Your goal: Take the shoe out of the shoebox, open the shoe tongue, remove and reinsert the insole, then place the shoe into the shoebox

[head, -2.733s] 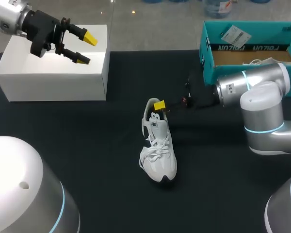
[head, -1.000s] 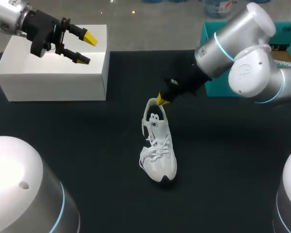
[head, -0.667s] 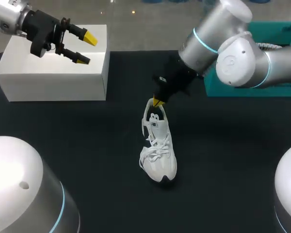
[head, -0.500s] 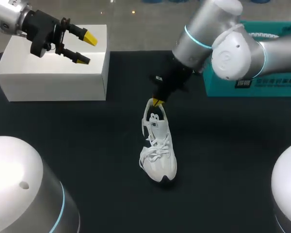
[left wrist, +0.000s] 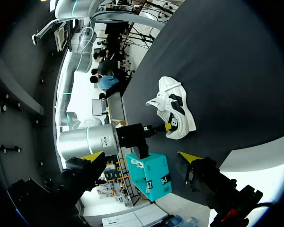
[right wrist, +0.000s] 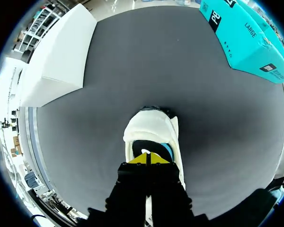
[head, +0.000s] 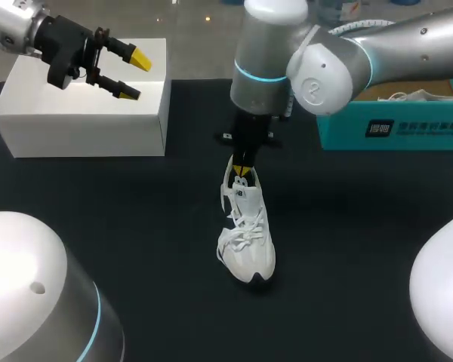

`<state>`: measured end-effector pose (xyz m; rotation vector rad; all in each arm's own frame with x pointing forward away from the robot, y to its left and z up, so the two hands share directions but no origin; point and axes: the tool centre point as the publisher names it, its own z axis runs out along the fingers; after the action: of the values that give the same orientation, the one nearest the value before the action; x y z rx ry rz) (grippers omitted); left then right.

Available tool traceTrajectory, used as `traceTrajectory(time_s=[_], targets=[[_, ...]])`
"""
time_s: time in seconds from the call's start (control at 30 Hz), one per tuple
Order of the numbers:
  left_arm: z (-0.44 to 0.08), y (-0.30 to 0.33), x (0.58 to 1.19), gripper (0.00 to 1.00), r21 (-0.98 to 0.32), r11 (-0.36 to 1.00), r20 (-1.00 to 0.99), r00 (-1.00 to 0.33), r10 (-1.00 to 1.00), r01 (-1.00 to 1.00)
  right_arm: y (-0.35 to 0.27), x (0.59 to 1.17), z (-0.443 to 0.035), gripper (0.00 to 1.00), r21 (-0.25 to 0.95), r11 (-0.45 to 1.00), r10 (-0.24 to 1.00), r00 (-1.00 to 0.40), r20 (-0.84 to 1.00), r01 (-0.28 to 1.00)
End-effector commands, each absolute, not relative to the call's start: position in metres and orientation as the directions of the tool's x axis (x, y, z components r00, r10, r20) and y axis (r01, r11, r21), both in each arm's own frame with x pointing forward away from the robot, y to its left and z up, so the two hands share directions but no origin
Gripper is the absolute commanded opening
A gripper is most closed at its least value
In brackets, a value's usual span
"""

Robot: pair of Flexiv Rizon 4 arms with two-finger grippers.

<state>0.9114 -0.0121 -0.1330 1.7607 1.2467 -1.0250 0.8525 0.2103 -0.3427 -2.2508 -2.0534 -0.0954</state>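
My right gripper (right wrist: 146, 158), tips pressed together, sits over the heel opening of the white laced sneaker (head: 245, 234), toe toward my base; left gripper (head: 130, 74), jaws spread, is well apart.

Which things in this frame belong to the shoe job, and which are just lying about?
Part of the job:
- white shoe, upright on the black table
- teal shoebox, open
- right gripper, tips together at the shoe's opening

Lying about:
- white box
- left gripper, open and holding nothing, over the white box
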Motion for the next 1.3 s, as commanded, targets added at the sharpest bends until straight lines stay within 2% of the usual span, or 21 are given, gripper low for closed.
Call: traceTrajectory(time_s=[0.03, 0.63, 1.1, 1.3], targets=[[-0.133, -0.012, 0.911, 1.0, 0.118, -0.258, -0.903, 0.211, 0.374, 0.959, 0.215, 0.854, -0.361, 0.0, -0.032, -0.101, 0.993, 0.099, -0.058, 0.994], [-0.133, -0.012, 0.911, 1.0, 0.118, -0.258, -0.903, 0.211, 0.374, 0.959, 0.228, 0.85, -0.413, 0.0, -0.107, -0.1, 0.993, 0.093, -0.075, 0.989], [-0.133, -0.012, 0.911, 1.0, 0.118, -0.258, -0.903, 0.211, 0.374, 0.959, 0.23, 0.835, -0.374, 0.0, -0.013, -0.119, 0.983, 0.116, -0.144, 0.993], [-0.133, -0.012, 0.911, 1.0, 0.118, -0.258, -0.903, 0.211, 0.374, 0.959, 0.221, 0.834, -0.375, 0.0, -0.016, -0.139, 0.979, 0.135, -0.152, 0.99]])
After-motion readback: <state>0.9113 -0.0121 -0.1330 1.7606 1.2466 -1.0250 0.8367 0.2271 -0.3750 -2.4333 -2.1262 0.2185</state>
